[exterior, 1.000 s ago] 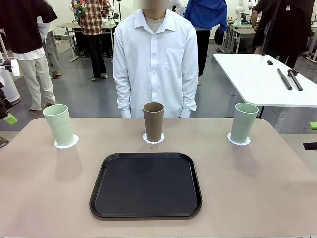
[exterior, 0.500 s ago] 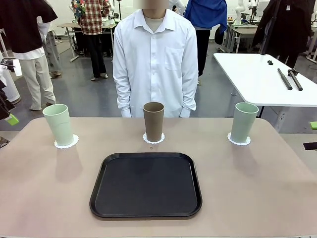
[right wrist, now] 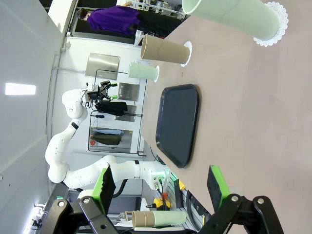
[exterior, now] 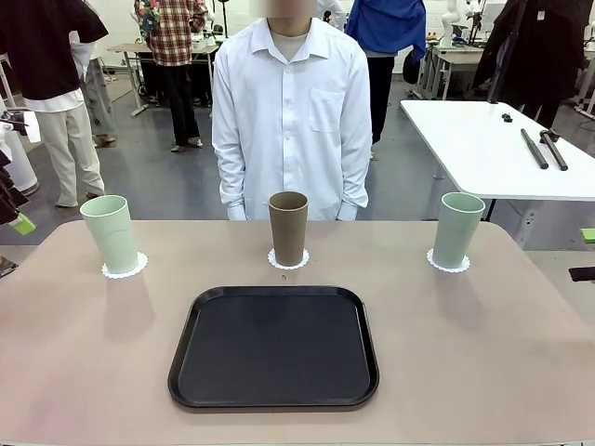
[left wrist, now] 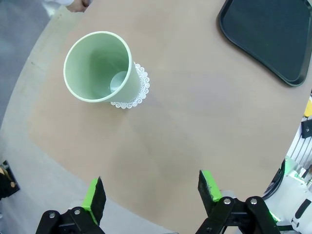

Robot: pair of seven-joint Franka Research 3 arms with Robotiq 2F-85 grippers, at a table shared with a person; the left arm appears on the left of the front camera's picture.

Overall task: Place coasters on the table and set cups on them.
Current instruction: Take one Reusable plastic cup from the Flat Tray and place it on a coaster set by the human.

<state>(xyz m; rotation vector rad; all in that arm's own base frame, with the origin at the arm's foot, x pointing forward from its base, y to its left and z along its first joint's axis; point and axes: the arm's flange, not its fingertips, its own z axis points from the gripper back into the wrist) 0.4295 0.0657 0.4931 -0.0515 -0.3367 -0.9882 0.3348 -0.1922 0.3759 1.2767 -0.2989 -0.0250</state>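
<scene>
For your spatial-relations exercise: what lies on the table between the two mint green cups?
In the front view, the brown cup on its coaster stands between them, with the black tray nearer the camera.

Black tray [exterior: 273,347] mid-table; person [exterior: 291,111] standing behind.

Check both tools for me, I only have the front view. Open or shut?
Observer: The left tool is open, nothing between its fingers, with bare table ahead of it.
Operator: Right one?
Observer: The right tool is open too, holding nothing.
Operator: Anything inside the left mint cup?
Observer: No. The left wrist view looks down into the left mint cup, and it is empty, standing on its coaster.
</scene>
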